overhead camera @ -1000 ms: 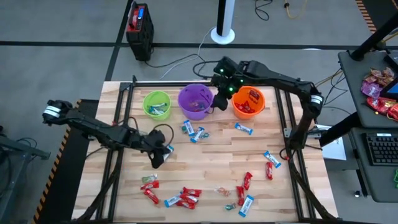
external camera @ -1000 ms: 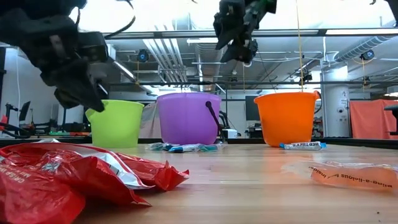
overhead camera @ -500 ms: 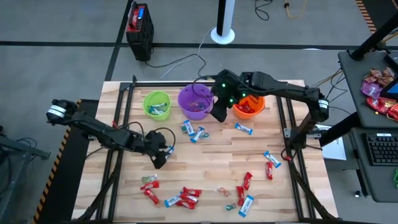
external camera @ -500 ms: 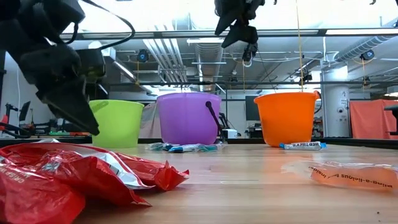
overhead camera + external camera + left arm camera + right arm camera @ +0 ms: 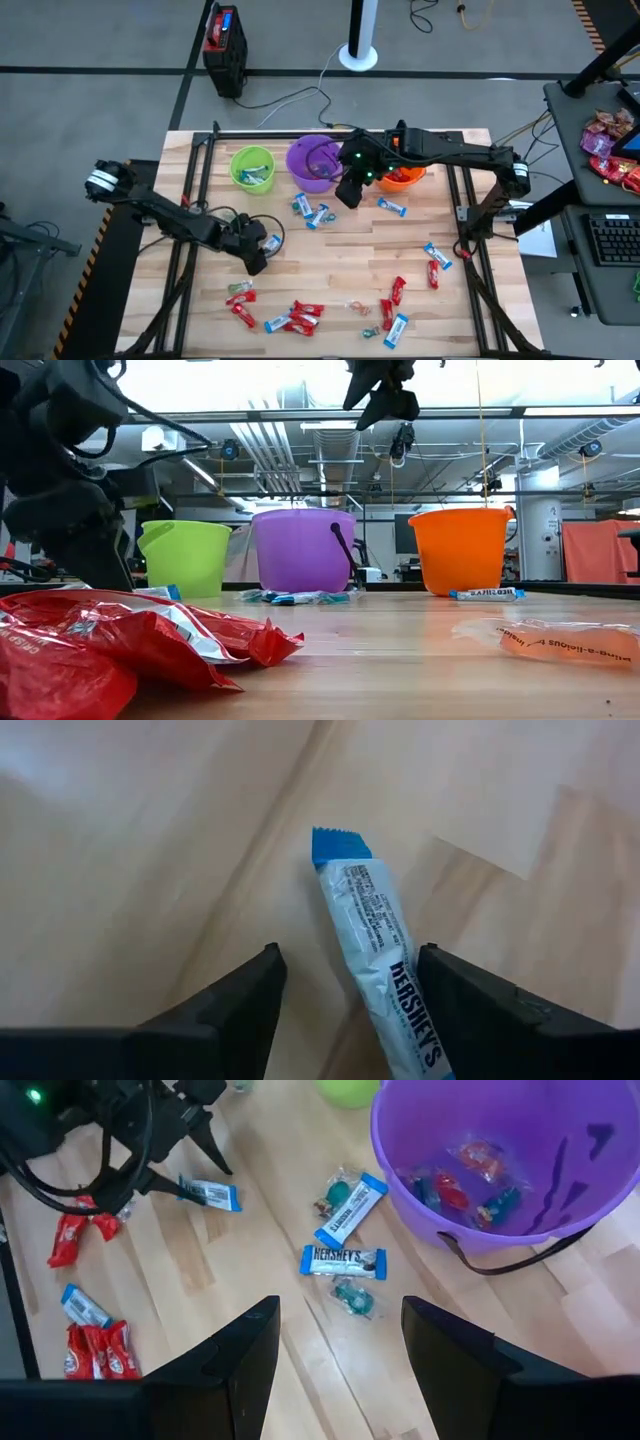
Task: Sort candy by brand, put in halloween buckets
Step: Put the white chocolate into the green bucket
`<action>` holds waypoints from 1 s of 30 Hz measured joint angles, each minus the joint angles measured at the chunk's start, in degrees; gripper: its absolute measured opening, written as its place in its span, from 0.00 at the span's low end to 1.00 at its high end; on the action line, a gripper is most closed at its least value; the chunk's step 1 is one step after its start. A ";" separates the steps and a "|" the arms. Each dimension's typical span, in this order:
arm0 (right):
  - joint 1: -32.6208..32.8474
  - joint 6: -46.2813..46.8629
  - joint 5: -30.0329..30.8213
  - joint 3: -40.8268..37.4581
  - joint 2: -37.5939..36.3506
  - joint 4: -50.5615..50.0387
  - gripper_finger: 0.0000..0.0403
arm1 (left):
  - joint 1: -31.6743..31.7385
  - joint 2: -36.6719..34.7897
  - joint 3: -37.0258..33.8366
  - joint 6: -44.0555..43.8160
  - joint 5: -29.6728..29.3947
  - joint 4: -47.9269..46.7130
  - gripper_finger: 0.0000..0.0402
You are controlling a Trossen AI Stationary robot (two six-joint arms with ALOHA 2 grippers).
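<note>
- Spanning the scene, a wooden table carries loose candy across its near half and middle.
- Three halloween buckets stand in a row at the far side: green bucket, purple bucket, orange bucket.
- Left gripper sits low at the table's left-centre, jaws apart, straddling a blue-and-white bar lying flat on the wood.
- Right gripper hangs just beside the purple bucket, jaws apart, holding nothing.
</note>
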 joint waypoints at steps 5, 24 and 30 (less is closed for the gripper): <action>0.01 0.24 0.04 -0.20 0.00 -0.02 0.50 | -0.24 3.85 0.27 -1.30 -1.61 0.30 0.48; -0.14 -2.84 1.44 -0.31 0.02 0.05 0.50 | -0.72 -12.08 0.27 0.47 1.21 -5.51 0.04; -0.16 -6.67 1.27 -0.31 0.04 6.93 0.50 | 0.19 -19.65 9.22 10.41 -3.74 -11.35 0.04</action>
